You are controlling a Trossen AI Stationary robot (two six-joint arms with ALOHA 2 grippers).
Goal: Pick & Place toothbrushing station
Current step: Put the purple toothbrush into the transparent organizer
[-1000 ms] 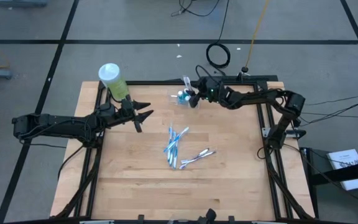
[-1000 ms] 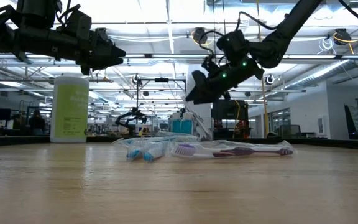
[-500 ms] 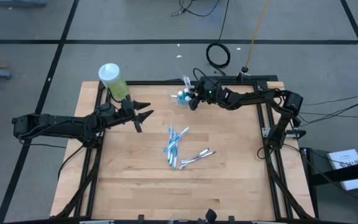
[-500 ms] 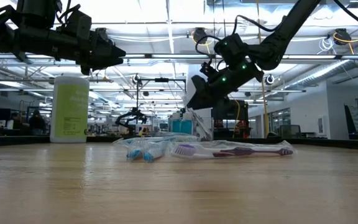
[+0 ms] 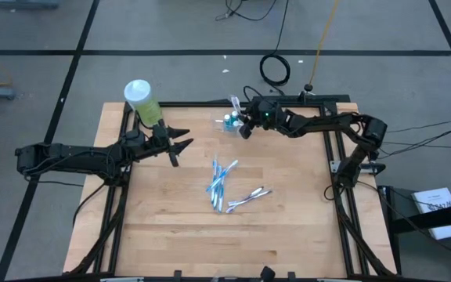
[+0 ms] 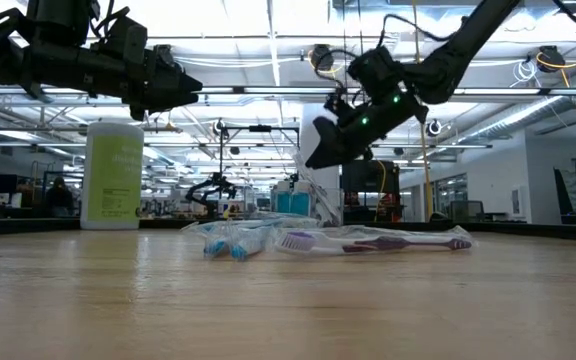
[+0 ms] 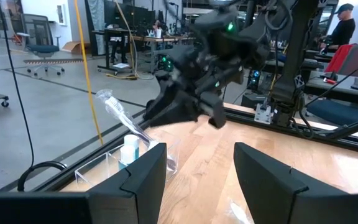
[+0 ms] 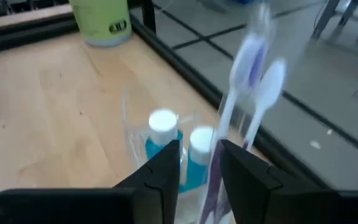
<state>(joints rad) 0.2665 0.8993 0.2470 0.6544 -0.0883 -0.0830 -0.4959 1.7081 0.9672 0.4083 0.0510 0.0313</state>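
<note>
The clear plastic cup (image 5: 228,121) is found at the far edge of the wooden table (image 5: 288,219), holding two small blue tubes with white caps (image 8: 178,148) and upright toothbrushes (image 8: 248,74), one purple and white. The right claw (image 5: 245,128) is held in the air just beside the cup, above the table; its fingers (image 8: 166,171) are seen set a narrow gap apart, with a toothbrush handle lying in that gap, though whether it is gripped cannot be told. A loose cluster of wrapped blue toothbrushes (image 5: 219,184) and a purple one (image 5: 249,196) is left lying flat near the middle of the table, well apart from the cup. The left claw (image 5: 180,144) is held open and empty above the table's left side, near the light-green bottle (image 5: 142,102) at the far-left corner.
</note>
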